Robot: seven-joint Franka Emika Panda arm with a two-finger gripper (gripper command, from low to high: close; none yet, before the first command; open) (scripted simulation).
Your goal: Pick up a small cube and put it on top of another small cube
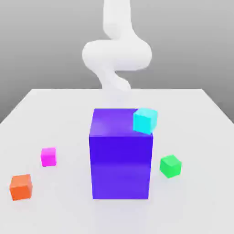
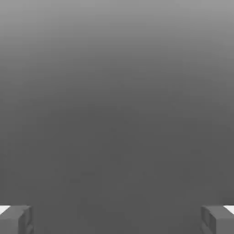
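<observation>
In the exterior view, a white table [image 1: 55, 109] is filling the lower part of the frame under a plain grey backdrop. A big purple-blue block [image 1: 121, 155] is standing at the centre of the frame, and a cyan cube [image 1: 145, 120] is sitting tilted at the block's upper right corner, touching it. The pink cube [image 1: 48, 156] is resting on the table in the left part of the frame, well apart from the block. An orange cube [image 1: 21, 187] is lying near it, lower and further toward the exterior view's left edge. The green cube [image 1: 170, 166] is sitting on the table just to the right of the block, on the far side of it from the pink cube, so the two are lying well apart. The white robot arm [image 1: 116, 52] is curling down from the top centre of the frame behind the block. In the hand view, the claw [image 2: 117, 219] is showing as two grey fingertips [image 2: 16, 219] at the lower left and lower right corners of the frame, spread wide apart with nothing between them, and they are facing a blank grey background.
</observation>
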